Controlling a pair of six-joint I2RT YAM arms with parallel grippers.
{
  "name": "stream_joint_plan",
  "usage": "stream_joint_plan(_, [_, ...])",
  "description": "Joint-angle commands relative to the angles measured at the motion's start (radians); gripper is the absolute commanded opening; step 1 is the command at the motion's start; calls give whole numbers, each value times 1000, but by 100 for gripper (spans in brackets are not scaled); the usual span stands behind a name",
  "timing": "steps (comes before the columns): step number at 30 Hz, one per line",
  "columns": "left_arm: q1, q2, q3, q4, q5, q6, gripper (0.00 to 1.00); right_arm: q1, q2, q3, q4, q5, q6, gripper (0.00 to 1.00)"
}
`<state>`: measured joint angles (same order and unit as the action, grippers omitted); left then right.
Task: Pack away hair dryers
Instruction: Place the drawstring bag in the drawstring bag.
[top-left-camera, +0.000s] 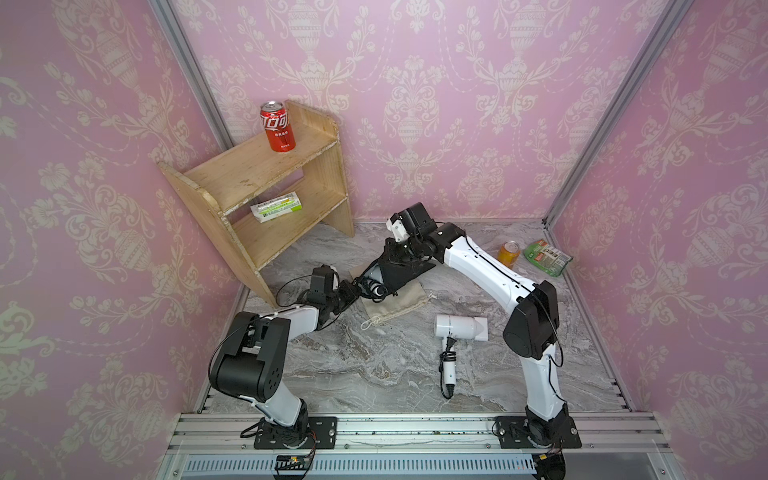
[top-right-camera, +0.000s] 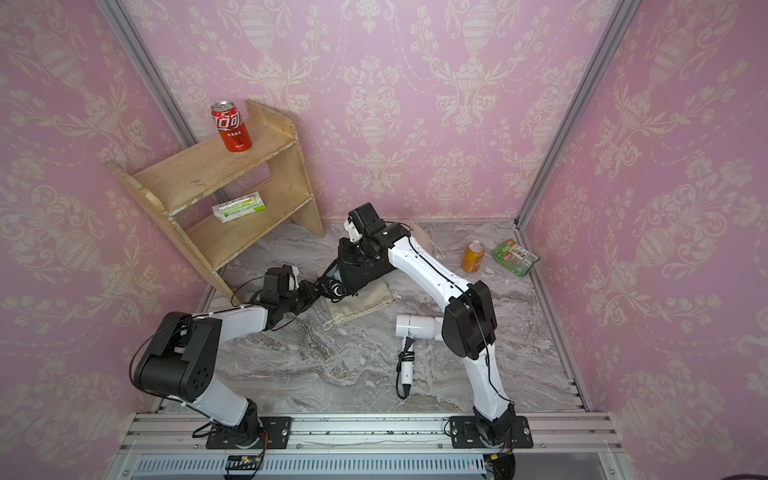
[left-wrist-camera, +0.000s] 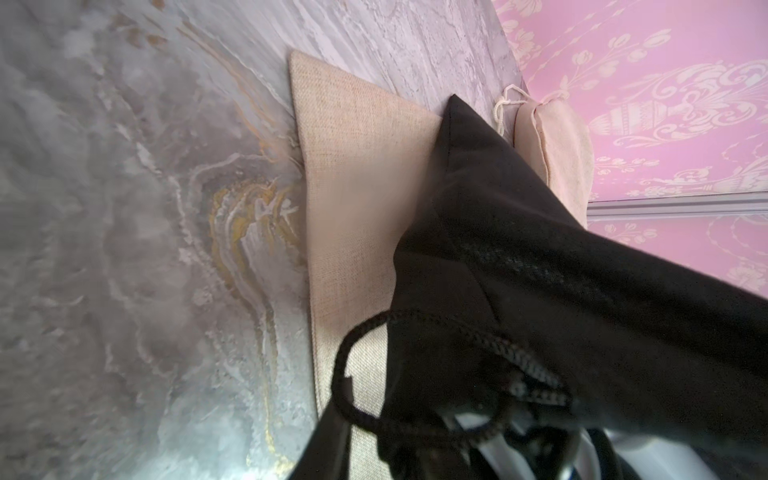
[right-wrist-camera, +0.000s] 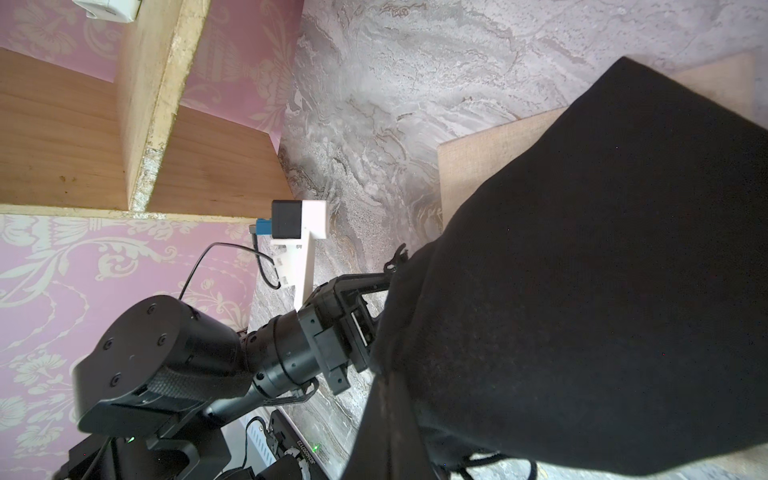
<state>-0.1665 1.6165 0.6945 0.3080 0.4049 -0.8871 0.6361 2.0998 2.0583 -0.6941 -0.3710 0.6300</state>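
Top views of a marble-patterned counter (top-left-camera: 353, 374) inside pink wallpapered walls. The right end effector (top-left-camera: 395, 259) is pinched together on the top of a black pouch (top-left-camera: 405, 274), lifting it into a tent over a flat beige pouch (top-left-camera: 399, 305). The left end effector (top-left-camera: 352, 291) is at the black pouch's mouth. Dark fabric and cord partly hide its jaws, but they are slightly apart.

One hair dryer (left-wrist-camera: 640, 455) seems to sit partly inside the black pouch. The left wrist view shows only slivers of white shell among black cord at the opening. A second white hair dryer (top-left-camera: 459, 326) lies on the counter near the right arm's elbow, its bundled cord (top-left-camera: 448, 365) trailing toward the front. No pink dryer is in view.

Risks: the mouth faces sideways and low, so the dryer may slide back out if the left arm lets go. Loose cord or the drawstring loop (left-wrist-camera: 353, 395) may snag the jaws. The right arm's pinch on thin fabric could slip under the dryer's weight.
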Motion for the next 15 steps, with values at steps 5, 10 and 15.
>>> stream_joint_plan(5, [-12,-14,132,-70,11,41,0,-5,-28,-9,55,-12,0,0])
stream_joint_plan(10, [-21,-82,199,-160,9,70,0,-7,-76,-32,10,68,-58,0])
stream_joint_plan(15, [-39,-171,262,-249,-1,92,0,-25,-135,-56,-3,120,-84,0])
